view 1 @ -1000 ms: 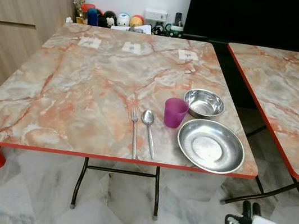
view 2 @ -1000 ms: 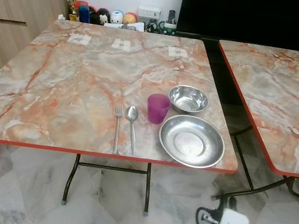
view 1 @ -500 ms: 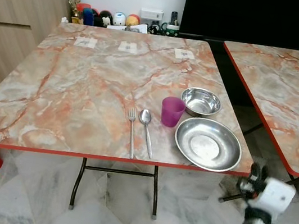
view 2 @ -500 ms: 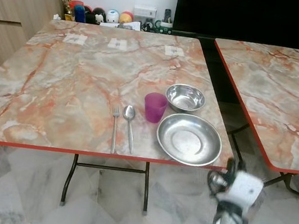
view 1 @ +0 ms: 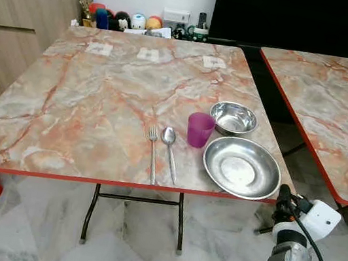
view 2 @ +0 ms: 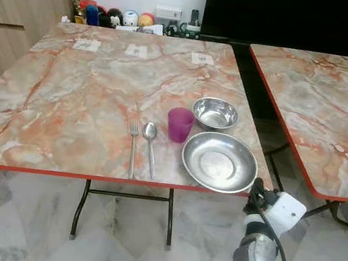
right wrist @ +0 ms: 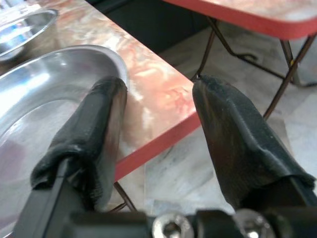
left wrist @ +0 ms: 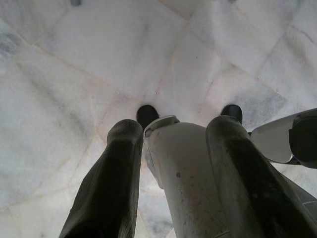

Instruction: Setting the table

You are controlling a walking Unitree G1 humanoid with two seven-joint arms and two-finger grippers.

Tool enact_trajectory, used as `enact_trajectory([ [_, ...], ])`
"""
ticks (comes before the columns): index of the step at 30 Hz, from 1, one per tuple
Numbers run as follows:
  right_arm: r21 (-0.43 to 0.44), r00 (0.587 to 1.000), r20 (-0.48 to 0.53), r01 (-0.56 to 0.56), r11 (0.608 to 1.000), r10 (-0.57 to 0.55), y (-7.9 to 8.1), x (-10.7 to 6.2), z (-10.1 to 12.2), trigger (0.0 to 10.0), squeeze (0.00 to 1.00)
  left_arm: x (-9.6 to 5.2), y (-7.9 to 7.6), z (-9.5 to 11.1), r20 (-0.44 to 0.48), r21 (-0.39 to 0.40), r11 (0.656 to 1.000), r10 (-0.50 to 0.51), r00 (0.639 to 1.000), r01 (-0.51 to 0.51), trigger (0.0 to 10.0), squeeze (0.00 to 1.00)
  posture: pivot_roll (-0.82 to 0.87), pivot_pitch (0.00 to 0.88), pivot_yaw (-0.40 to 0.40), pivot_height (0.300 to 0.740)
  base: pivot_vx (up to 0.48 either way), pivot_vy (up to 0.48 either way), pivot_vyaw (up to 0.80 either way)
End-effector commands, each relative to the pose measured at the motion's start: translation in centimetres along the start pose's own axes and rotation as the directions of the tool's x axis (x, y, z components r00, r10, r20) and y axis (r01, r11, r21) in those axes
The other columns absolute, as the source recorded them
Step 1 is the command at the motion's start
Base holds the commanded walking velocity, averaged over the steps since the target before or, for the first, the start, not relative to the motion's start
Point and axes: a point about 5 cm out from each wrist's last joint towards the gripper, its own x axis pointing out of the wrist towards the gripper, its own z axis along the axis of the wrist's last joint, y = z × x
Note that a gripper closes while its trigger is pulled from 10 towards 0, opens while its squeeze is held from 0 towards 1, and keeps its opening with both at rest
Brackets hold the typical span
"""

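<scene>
Near the front right corner of the tabletop (view 1: 98,105): a wide steel plate (view 1: 241,168), with a steel bowl (view 1: 233,118) just behind, a purple cup (view 1: 200,129) beside, then a spoon (view 1: 170,148) and fork (view 1: 153,150). Right claw (right wrist: 153,124) spread open at the corner, 1 finger over the plate's rim. Likely light, rigid, slick metal; best pinched at the raised rim, firmly, lest it slide. Left claw (left wrist: 173,148) idle over the floor, fingers apart.
</scene>
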Motion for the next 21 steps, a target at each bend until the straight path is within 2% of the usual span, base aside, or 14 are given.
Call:
enact_trajectory([
  [1,0.009,1.000,-0.016,0.001,1.000,-0.001,0.0,0.6,0.5,10.0,1.00,-0.2,0.1,-0.9,-0.031,0.007,1.000,0.003,1.000,-0.003,10.0,0.00,-0.05,0.097,-0.031,0.740,0.000,0.000,0.00],
  [2,0.006,1.000,-0.017,-0.010,1.000,0.010,0.2,0.9,0.7,10.0,1.00,-0.2,0.1,-0.9,-0.033,0.008,1.000,0.003,0.999,-0.002,10.0,0.00,-0.05,0.097,-0.031,0.740,0.000,0.000,0.00],
  [3,0.010,1.000,-0.015,-0.015,1.000,0.015,0.4,1.0,0.8,10.0,0.66,-0.2,0.1,-1.0,-0.034,0.009,1.000,0.002,0.999,-0.002,10.0,0.00,-0.05,0.097,-0.031,0.740,0.000,0.000,0.00],
  [4,0.010,1.000,-0.015,-0.015,1.000,0.015,0.4,1.0,0.8,10.0,0.66,-0.2,0.1,-1.0,-0.034,0.009,1.000,0.002,0.999,-0.002,10.0,0.00,-0.05,0.097,-0.031,0.740,0.000,0.000,0.00],
  [5,0.000,0.999,-0.027,-0.021,1.000,0.021,0.6,1.3,0.9,10.0,0.00,-0.3,0.1,-1.0,-0.035,0.010,1.000,0.002,0.999,-0.001,10.0,0.00,-0.05,0.097,-0.031,0.740,0.000,0.000,0.00],
  [7,-0.017,0.999,-0.041,-0.024,1.000,0.024,0.8,1.5,1.0,10.0,0.00,-0.3,0.1,-1.0,-0.035,0.010,1.000,0.002,0.999,-0.001,10.0,0.00,-0.05,0.097,-0.031,0.740,0.000,0.000,0.00],
  [9,-0.006,0.998,-0.027,-0.055,0.998,0.055,1.6,2.1,1.6,10.0,0.00,-0.3,0.2,-1.1,-0.038,0.011,1.000,0.003,0.999,-0.002,10.0,0.00,-0.05,0.097,-0.032,0.740,0.000,0.000,0.00],
  [11,-0.006,0.998,-0.027,-0.055,0.998,0.055,1.6,2.1,1.6,10.0,0.00,-0.3,0.2,-1.1,-0.038,0.011,1.000,0.003,0.999,-0.002,10.0,0.00,-0.05,0.097,-0.032,0.740,0.000,0.000,0.00],
  [12,0.001,0.997,-0.026,-0.074,0.997,0.074,2.3,2.6,2.0,10.0,0.00,-0.4,0.3,-1.1,-0.041,0.011,1.000,0.005,0.999,-0.004,10.0,0.00,-0.05,0.097,-0.031,0.740,0.000,0.000,0.00],
  [15,0.004,0.996,-0.036,-0.085,0.996,0.085,2.7,2.9,2.2,10.0,0.00,-0.4,0.5,-1.2,-0.045,0.012,1.000,0.008,0.999,-0.008,10.0,0.00,-0.04,0.097,-0.031,0.740,0.000,0.000,0.00],
  [21,0.005,0.995,-0.077,-0.066,0.998,0.066,2.6,3.3,2.2,10.0,0.00,-0.6,0.8,-1.5,-0.050,0.013,1.000,0.012,0.999,-0.011,10.0,0.00,-0.04,0.097,-0.028,0.740,0.000,0.000,0.00],
])
